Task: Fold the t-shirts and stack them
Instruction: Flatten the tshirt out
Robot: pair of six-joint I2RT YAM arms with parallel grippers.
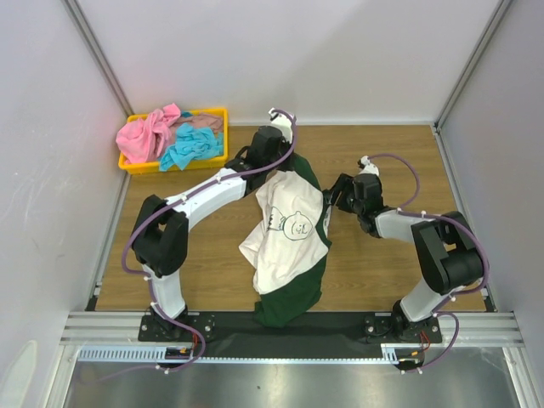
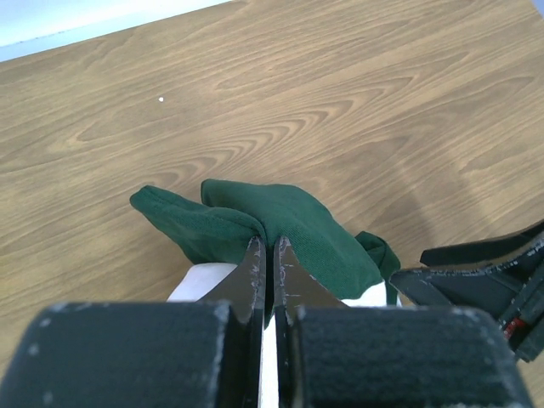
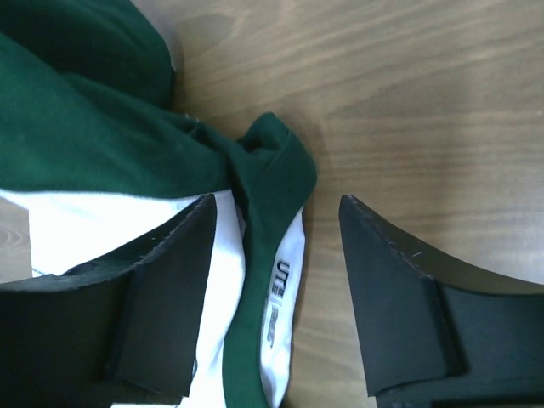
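Left gripper (image 2: pixel 270 244) we logged pinched on green cloth of the white-and-green t-shirt (image 1: pixel 287 228) (cartoon print up), draped on the table (image 1: pixel 374 276); right gripper (image 3: pixel 276 202) stood spread wide about its collar.

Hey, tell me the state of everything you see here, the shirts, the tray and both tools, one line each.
yellow tray: upright, holding crumpled shirts.
pink t-shirt: crumpled in the tray, spilling over its rim.
turquoise t-shirt: crumpled in the tray.
white and green t-shirt: unfolded, bunched up, pinched at a green part.
left tool: shut on the white and green t-shirt.
right tool: open, astride the shirt's collar.
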